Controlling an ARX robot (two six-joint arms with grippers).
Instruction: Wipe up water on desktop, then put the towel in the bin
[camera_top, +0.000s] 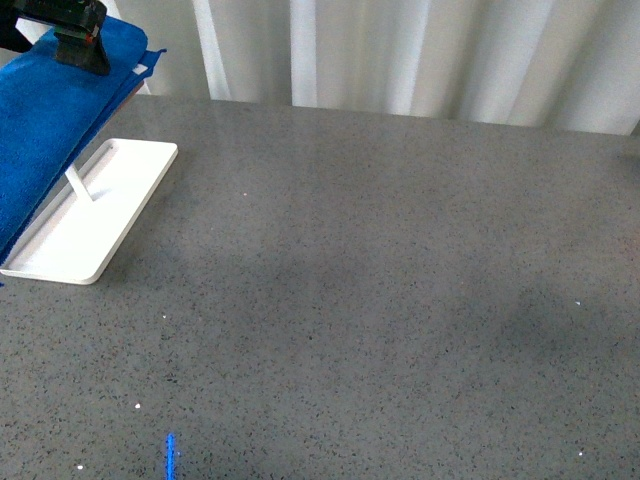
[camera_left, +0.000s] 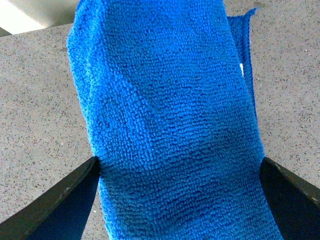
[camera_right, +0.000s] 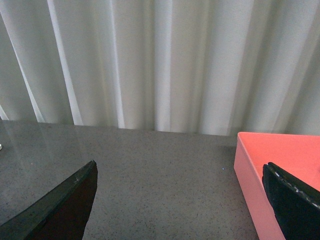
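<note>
1. Nearest my left wrist camera is the towel (camera_left: 170, 115), a thick blue fold filling the gap of the left gripper (camera_left: 180, 165). The cloth touches both black fingers (camera_left: 55, 205), which stand wide. I cannot tell whether they clamp it or merely bracket it.
2. In the front view the towel hangs steeply at the far left. Its upper end is under that gripper, and its lower part covers the left side of the white tray (camera_top: 125, 195). The tray lies on the desktop (camera_top: 380, 300), and a short pale bar (camera_top: 80, 185) stands up from it.
3. Across the middle and right of the desktop I find no puddle. There is only speckle, a few bright glints, and soft darker patches that I read as shadow. I cannot say whether any water is there.
4. The right gripper (camera_right: 179, 167) faces the curtain from well back across the desktop, jaws apart with nothing between them.
5. Just beside its right finger sits a coral-red open box (camera_right: 250, 195), which I take for the bin. The part of its inside that I can see holds no cloth.
6. My judgement is that the towel is neither flat on the desktop nor in the box, so the drop is certainly left to do. With the cloth raised over the tray and well apart from the box, I would guess the wiping is not yet begun.
</note>
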